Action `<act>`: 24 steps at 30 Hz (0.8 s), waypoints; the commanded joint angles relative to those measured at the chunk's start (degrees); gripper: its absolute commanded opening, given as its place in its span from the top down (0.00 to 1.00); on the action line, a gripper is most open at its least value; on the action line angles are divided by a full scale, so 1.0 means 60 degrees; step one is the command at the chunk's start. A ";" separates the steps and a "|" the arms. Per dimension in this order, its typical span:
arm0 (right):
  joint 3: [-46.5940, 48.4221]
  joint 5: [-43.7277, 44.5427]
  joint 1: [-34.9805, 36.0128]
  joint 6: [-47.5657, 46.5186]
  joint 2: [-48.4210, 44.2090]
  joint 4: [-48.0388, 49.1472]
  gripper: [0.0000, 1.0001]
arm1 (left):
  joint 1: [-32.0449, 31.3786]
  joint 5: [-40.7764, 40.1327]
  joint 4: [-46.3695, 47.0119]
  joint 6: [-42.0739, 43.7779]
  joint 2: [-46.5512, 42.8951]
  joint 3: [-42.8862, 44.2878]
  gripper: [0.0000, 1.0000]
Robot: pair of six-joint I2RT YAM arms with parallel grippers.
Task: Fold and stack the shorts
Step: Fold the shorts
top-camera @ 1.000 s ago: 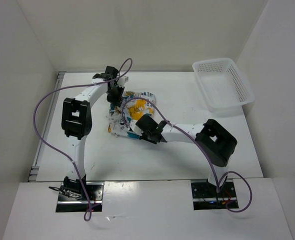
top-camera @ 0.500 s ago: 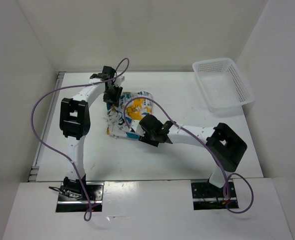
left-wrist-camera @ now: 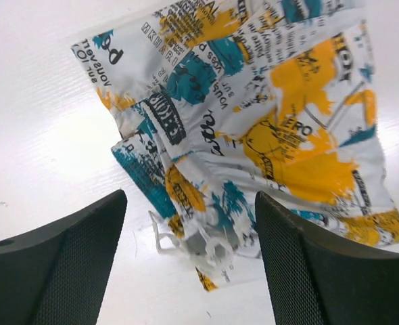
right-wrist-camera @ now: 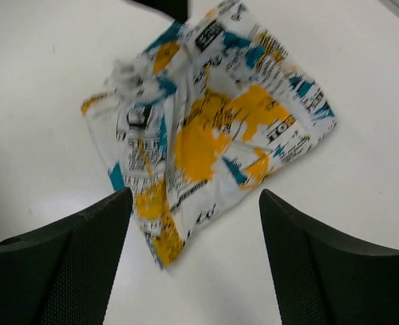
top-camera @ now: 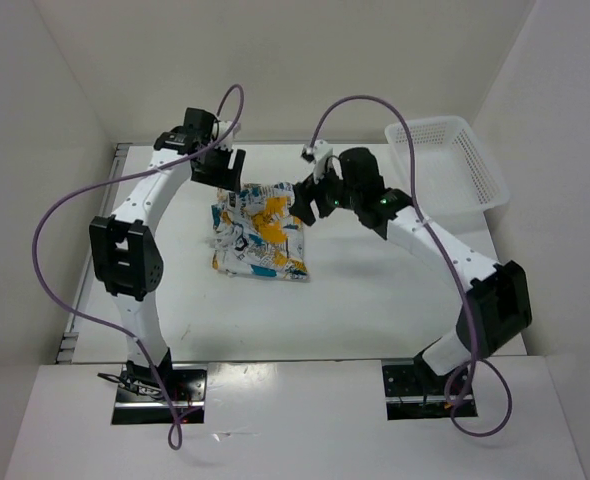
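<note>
Shorts (top-camera: 261, 236) lie in a folded, rumpled bundle on the white table (top-camera: 375, 300), left of centre in the top view. The left gripper (top-camera: 229, 170) hangs at their far left corner and the right gripper (top-camera: 305, 205) at their far right corner. A lattice basket (top-camera: 445, 170) sits well apart at the far right. In the left wrist view, the fingers (left-wrist-camera: 64, 271) are spread wide with nothing between them, the shorts flat on the table below. In the right wrist view, the fingers (right-wrist-camera: 321, 271) are likewise parted and empty above the shorts.

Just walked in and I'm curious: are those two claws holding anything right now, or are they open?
Left gripper: open, holding nothing.
Right gripper: open, holding nothing.
The shorts lie free.
</note>
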 commanded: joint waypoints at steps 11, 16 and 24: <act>0.4014 -0.1630 -0.2261 0.4596 0.5974 0.1095 0.22 | -0.0018 0.0803 -0.0449 0.0038 -0.0986 -0.2741 0.25; 0.4967 -0.1615 -0.2261 0.5488 0.7088 0.1285 0.21 | -0.0018 0.0831 -0.0449 0.0038 -0.0474 -0.2741 0.28; 0.4764 -0.1130 -0.2261 0.6293 0.8056 0.1095 0.29 | -0.0018 0.0963 -0.0800 0.0038 0.0098 -0.3121 0.64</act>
